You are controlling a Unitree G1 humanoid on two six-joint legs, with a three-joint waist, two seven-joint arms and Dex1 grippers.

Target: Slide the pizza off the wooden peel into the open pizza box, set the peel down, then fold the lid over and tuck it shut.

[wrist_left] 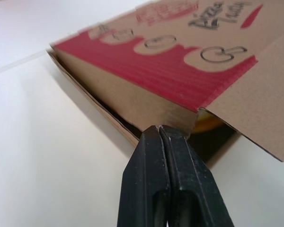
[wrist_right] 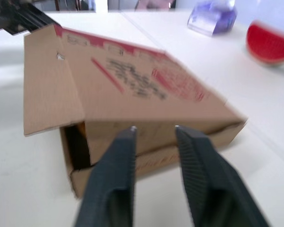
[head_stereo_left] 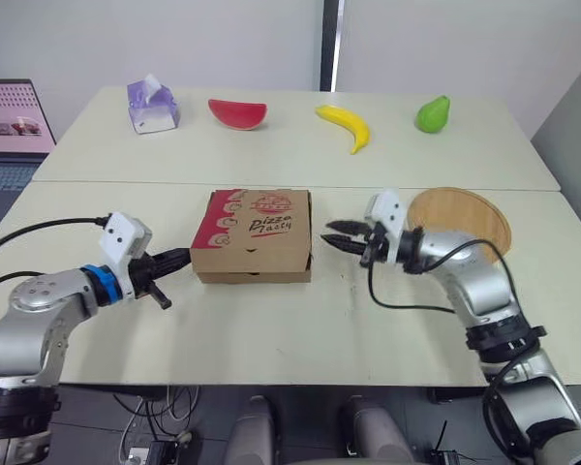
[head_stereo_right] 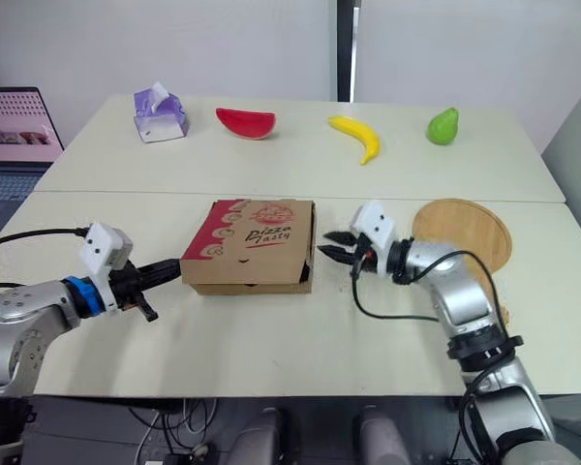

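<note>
Nearest the viewer, two robot hands are held low over a pale counter [head_stereo_left: 271,320], one on either side of a cardboard pizza box [head_stereo_left: 257,232] printed in red. At the box's left side, the left hand [head_stereo_left: 182,257] is clenched, with its two black fingers pressed flat together and their tips touching the box wall just under the lid's edge. The right hand [head_stereo_left: 331,234] is released, its fingers spread apart and pointed at the box's right side from just beside it, without touching. The lid is folded down over the base, but its flap along the near edge is left sticking outward, untucked. A dark gap is left beneath it, through which an orange-yellow sliver [wrist_left: 209,124] can be glimpsed inside. A round wooden peel [head_stereo_left: 460,208] is laid flat on the counter to the right of the box, behind the right arm. Along the far counter are set a purple tissue box [head_stereo_left: 153,107] with a tissue poking out, a watermelon slice [head_stereo_left: 238,113], a banana [head_stereo_left: 347,126] and a green pear [head_stereo_left: 433,114].
</note>
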